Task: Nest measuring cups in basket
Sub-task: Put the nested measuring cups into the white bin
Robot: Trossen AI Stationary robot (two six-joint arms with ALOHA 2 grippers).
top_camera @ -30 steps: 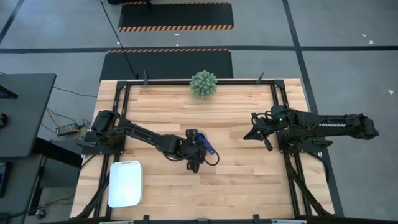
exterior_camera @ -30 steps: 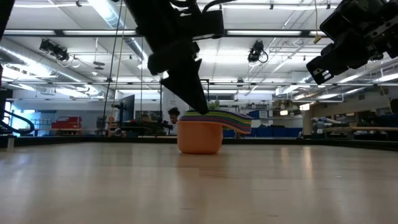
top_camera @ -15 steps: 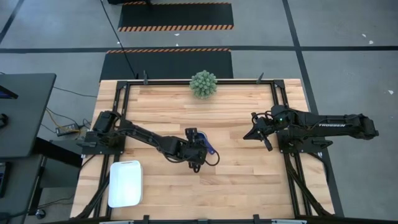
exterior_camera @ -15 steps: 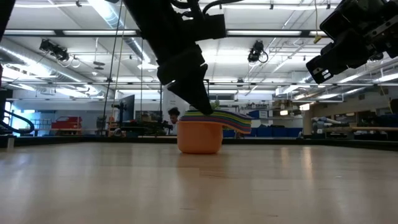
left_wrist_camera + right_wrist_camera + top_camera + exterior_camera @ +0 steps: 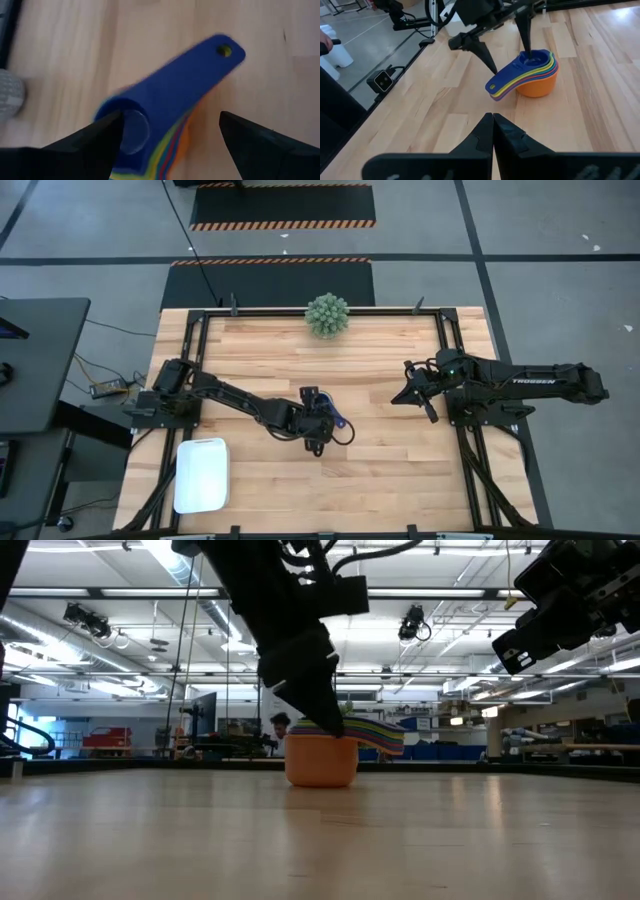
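I'm at the pickup step: my left gripper [image 5: 318, 426] hangs over the cups [image 5: 530, 75], jaws spread wide, one finger [image 5: 525, 30] dipping into the top dark blue cup, the other outside near the handles. Nothing clamped yet. The cups sit already nested mid-surface, well apart from the basket [image 5: 201, 474], which lies at the near left corner. Next I judge: close on the stack wall, lift, carry to the basket. The cups are smooth hard plastic, round bowls, flat fanned handles, orange outermost. The basket is a white, low-walled, round-cornered tray. The right gripper [image 5: 416, 394] waits right of the cups, jaws together.
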